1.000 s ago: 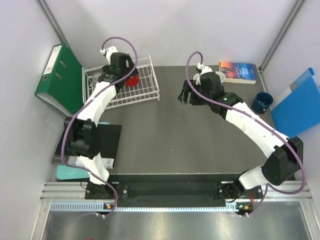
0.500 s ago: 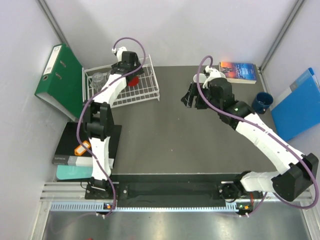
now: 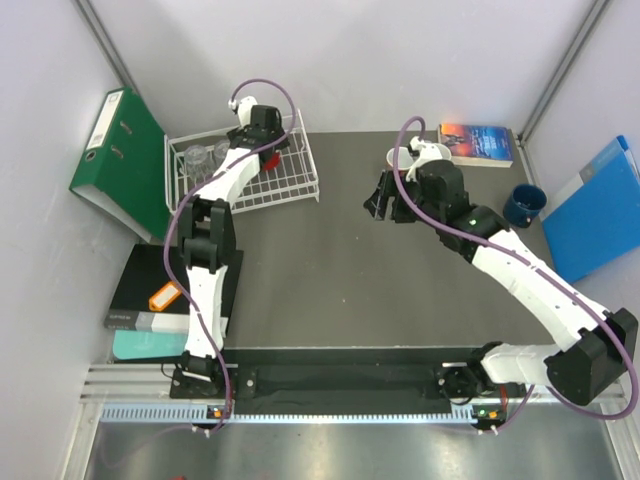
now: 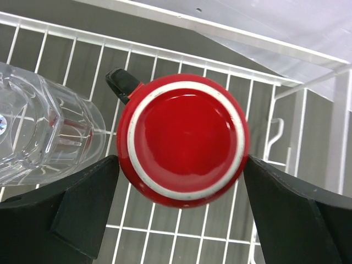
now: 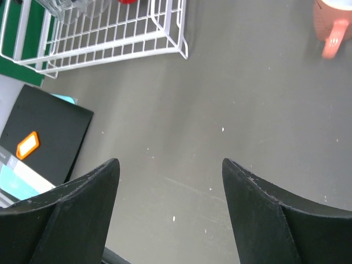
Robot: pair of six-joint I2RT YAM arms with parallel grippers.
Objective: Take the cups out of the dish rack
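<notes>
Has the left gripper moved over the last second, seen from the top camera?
Yes. The left gripper has shifted right across the dish rack, from about its middle toward its right wall.

Red mug [image 4: 184, 140] sits inverted in the white wire rack [image 3: 268, 188], beside a clear tumbler [image 4: 44, 132].

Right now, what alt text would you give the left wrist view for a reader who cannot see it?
A red mug, its round face toward the camera, sits between the two dark fingers of the left tool on the white wire dish rack; whether they touch it cannot be judged. A clear glass tumbler is close beside the mug at the left edge.
</notes>
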